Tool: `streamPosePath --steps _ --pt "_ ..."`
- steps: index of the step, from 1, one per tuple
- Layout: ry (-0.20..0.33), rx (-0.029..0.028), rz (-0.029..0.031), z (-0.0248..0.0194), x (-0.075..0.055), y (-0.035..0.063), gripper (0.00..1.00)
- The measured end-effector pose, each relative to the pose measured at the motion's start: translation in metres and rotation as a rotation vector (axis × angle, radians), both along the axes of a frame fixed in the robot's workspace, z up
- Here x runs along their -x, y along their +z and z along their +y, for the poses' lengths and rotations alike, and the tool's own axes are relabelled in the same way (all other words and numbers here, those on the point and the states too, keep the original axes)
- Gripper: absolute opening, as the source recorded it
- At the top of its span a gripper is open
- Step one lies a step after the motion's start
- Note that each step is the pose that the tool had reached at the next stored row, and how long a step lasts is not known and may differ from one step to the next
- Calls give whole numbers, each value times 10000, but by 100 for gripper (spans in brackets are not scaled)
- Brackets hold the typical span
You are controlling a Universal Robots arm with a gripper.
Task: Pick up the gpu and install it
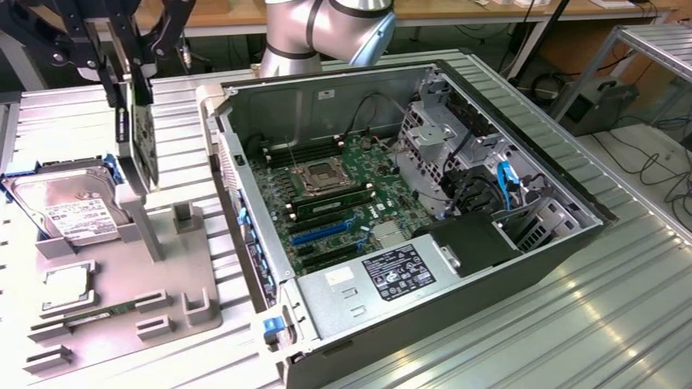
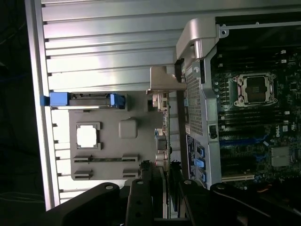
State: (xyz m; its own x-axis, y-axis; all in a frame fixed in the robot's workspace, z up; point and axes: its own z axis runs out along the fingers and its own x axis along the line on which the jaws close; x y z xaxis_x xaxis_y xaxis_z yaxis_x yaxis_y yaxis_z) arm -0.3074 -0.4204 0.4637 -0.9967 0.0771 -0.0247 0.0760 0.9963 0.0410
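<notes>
Closest to the wrist camera are the black fingers (image 2: 140,197) of the gripper (image 2: 161,165), clamped on either side of the gpu (image 2: 164,136). The card shows edge-on there, running up the picture to its silver bracket (image 2: 164,82) at the far end. In the exterior view the card hangs below the gripper at about 10 o'clock in the picture, with its long axis running from 12 to 6 o'clock, so I judge it to be held on edge, its length about level, with the bracket end pointing away from the exterior camera. It hangs over the grey fixture tray (image 1: 184,284). Its lower edge looks to be just above the tray's upright holder, though whether the two are touching I cannot tell. The open computer case (image 1: 281,105) lies on the desk (image 1: 540,340) just beside the tray, at about 3 o'clock from the card, with the motherboard (image 1: 335,194) facing up inside it. The relation that matters is the offset to the blue expansion slots (image 1: 324,232) — they sit at roughly 4 o'clock from the card, beyond the case's near wall and lower than the card's bottom edge. The slots run flat on the board from 8 to 2 o'clock, while the card's length runs about level, front to back. On the tray, a hard drive (image 1: 70,207) stands at 9 o'clock from the holder, and a memory stick (image 1: 108,312) lies at about 7 o'clock — both apart from the gripper.
</notes>
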Motion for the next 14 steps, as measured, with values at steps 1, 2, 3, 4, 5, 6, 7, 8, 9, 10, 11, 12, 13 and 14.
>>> streamPosePath --steps 1,2,3,4,5,6,7,8,9,10,11,12,13,14 --pt "-1 0 0 1 0 18 27" --pt "0 1 1 1 0 33 27" --pt "0 0 0 1 0 41 27" --pt "0 0 0 1 0 48 27" --pt "0 1 0 1 0 58 27" --pt "0 1 0 2 0 67 27" --pt "0 0 0 2 0 76 27" --pt "-1 1 0 2 0 85 27" --pt "0 1 0 2 0 103 27" --pt "0 1 1 3 0 113 27" --pt "0 0 0 3 0 122 27" --pt "0 0 0 3 0 130 27" --pt "0 0 0 3 0 141 27" --pt "-1 0 0 4 0 151 27"
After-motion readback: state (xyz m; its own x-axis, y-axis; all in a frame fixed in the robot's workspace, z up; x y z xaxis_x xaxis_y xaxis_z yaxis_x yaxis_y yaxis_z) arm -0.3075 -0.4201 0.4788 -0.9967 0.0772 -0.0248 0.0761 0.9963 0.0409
